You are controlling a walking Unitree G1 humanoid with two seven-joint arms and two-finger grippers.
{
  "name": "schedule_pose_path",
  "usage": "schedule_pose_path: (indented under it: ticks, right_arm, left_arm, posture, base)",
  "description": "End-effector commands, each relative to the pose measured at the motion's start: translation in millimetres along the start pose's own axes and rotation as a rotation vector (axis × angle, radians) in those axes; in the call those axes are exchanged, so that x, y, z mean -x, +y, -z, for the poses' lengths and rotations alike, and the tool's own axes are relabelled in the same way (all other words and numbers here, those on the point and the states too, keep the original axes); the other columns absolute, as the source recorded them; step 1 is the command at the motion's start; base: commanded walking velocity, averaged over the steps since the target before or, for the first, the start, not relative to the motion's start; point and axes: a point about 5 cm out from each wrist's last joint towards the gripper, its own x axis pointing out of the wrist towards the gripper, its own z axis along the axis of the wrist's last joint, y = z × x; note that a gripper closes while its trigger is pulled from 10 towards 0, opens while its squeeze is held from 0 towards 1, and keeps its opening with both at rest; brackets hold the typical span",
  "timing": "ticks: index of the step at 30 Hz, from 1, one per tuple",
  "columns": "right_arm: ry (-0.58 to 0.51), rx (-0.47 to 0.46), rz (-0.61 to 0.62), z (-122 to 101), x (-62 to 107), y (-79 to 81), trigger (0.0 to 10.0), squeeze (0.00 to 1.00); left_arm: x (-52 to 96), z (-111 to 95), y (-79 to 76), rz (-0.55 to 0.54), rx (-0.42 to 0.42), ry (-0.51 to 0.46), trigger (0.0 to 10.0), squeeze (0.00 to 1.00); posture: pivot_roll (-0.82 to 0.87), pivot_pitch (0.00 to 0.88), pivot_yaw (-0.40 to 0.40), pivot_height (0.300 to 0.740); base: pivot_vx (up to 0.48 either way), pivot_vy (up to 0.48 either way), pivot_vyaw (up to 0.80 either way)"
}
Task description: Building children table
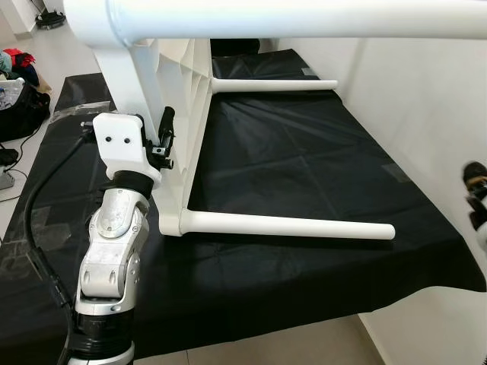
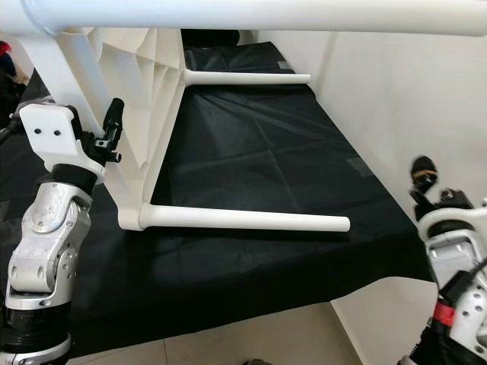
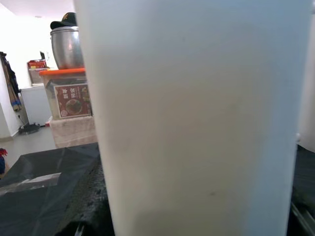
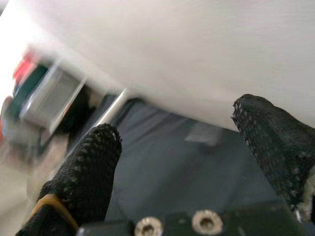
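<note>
1. The white children table [image 1: 183, 114] is being propped on its side on the black-covered desk [image 1: 304, 167]. Two legs [image 1: 289, 225] are lying out across the cover, and another leg [image 1: 304, 19] is running across the top of the head views.
2. The table is being held at its edge by the left gripper [image 1: 163, 141]; fingers look closed on the white plastic, and white panel is pressed close in the left wrist view.
3. The right gripper [image 4: 182, 147] is being kept off to the right beside the desk, fingers spread apart, holding nothing.
4. Progress judged: the visible legs look fitted; standing the table upright is being left to do.
5. A red label on a box [image 3: 74, 101] is being seen; its writing is unreadable.
</note>
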Motion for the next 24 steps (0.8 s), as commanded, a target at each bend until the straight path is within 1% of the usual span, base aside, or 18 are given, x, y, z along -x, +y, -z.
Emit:
schedule_pose_path:
  ticks: [1,3,4,6,7,8,9,10,11,13,14,15,18,19,21,22,23,24]
  right_arm:
    - [0.059,0.338,-0.358,-1.6,9.6,46.8,10.0,0.00]
    - [0.059,0.338,-0.358,-1.6,9.6,46.8,10.0,0.00]
    - [0.100,0.449,-0.479,2.4,15.3,60.9,10.0,0.00]
    - [0.100,0.449,-0.479,2.4,15.3,60.9,10.0,0.00]
    - [0.126,0.536,-0.606,5.5,22.3,73.1,10.0,0.00]
    - [0.155,0.640,-0.788,5.1,33.0,90.5,10.0,0.00]
    - [0.173,0.709,-0.924,3.8,41.7,103.6,10.0,0.00]
    - [0.173,0.709,-0.924,3.8,41.7,103.6,10.0,0.00]
    - [0.187,0.764,-1.024,2.8,47.8,113.2,10.0,0.00]
    - [0.187,0.764,-1.024,2.8,47.8,113.2,10.0,0.00]
    - [0.188,0.834,-1.114,0.4,52.4,123.1,10.0,0.00]
    - [0.157,0.900,-1.165,-4.2,51.9,131.5,10.0,0.00]
    - [0.157,0.900,-1.165,-4.2,51.9,131.5,10.0,0.00]
    - [0.030,0.965,-1.279,-19.6,50.8,158.3,10.0,0.00]
    - [0.030,0.965,-1.279,-19.6,50.8,158.3,10.0,0.00]
    - [-0.032,0.980,-1.324,-26.0,51.6,170.7,10.0,0.00]
    - [-0.032,0.980,-1.324,-26.0,51.6,170.7,10.0,0.00]
    - [-0.091,0.989,-1.371,-31.5,53.6,183.1,10.0,0.00]
  left_arm:
    - [-0.2,-5.1,13.8,-0.068,-0.041,-0.021,0.0,0.00]
    - [-0.2,-5.1,13.8,-0.068,-0.041,-0.021,0.0,0.00]
    - [-0.1,-5.4,15.4,-0.073,-0.047,-0.020,0.0,0.00]
    - [-0.1,-5.4,15.4,-0.073,-0.047,-0.020,0.0,0.00]
    - [-0.1,-5.1,17.1,-0.078,-0.053,-0.017,0.0,0.00]
    - [-0.6,-3.5,19.4,-0.085,-0.061,-0.008,4.9,0.00]
    - [-0.8,-1.6,20.8,-0.090,-0.066,0.003,9.4,0.00]
    - [-0.8,-1.6,20.8,-0.090,-0.066,0.003,9.4,0.00]
    - [-1.2,0.4,21.3,-0.092,-0.064,0.015,10.0,0.00]
    - [-1.2,0.4,21.3,-0.092,-0.064,0.015,10.0,0.00]
    - [-1.3,3.5,19.4,-0.079,-0.059,0.033,10.0,0.00]
    - [-1.0,6.8,15.7,-0.056,-0.048,0.050,10.0,0.00]
    - [-1.0,6.8,15.7,-0.056,-0.048,0.050,10.0,0.00]
    - [1.3,15.9,5.4,0.014,-0.014,0.103,10.0,1.00]
    - [1.3,15.9,5.4,0.014,-0.014,0.103,10.0,1.00]
    - [2.1,18.3,2.3,0.034,-0.001,0.116,10.0,1.00]
    - [2.1,18.3,2.3,0.034,-0.001,0.116,10.0,1.00]
    - [2.4,19.7,0.2,0.045,0.007,0.125,10.0,1.00]
  posture:
    - [-0.08,0.099,-0.027,0.740]
    - [-0.08,0.099,-0.027,0.740]
    - [-0.08,0.099,-0.027,0.740]
    - [-0.08,0.099,-0.027,0.740]
    - [-0.08,0.096,-0.021,0.740]
    - [-0.08,0.093,-0.018,0.740]
    - [-0.08,0.092,-0.015,0.740]
    - [-0.08,0.092,-0.015,0.740]
    - [-0.08,0.087,-0.013,0.740]
    - [-0.08,0.087,-0.013,0.740]
    - [-0.08,0.085,-0.007,0.740]
    - [-0.08,0.082,-0.004,0.740]
    - [-0.08,0.082,-0.004,0.740]
    - [-0.07,0.079,0.007,0.740]
    - [-0.07,0.079,0.007,0.740]
    - [-0.07,0.076,0.009,0.740]
    - [-0.07,0.076,0.009,0.740]
    - [-0.07,0.076,0.014,0.740]
  base:
    - [0.000,0.000,0.00]
    - [0.000,0.000,0.00]
    - [0.000,0.000,0.00]
    - [0.000,0.000,0.00]
    - [0.000,0.000,0.00]
    - [0.000,0.000,0.00]
    - [0.000,0.000,0.00]
    - [0.000,0.000,0.00]
    - [0.000,0.000,0.00]
    - [0.000,0.000,0.00]
    - [0.000,0.000,0.00]
    - [0.000,0.000,0.00]
    - [0.000,0.000,0.00]
    - [0.000,0.000,0.00]
    - [0.000,0.000,0.00]
    - [0.000,0.000,0.00]
    - [0.000,0.000,0.00]
    - [0.000,0.000,0.00]
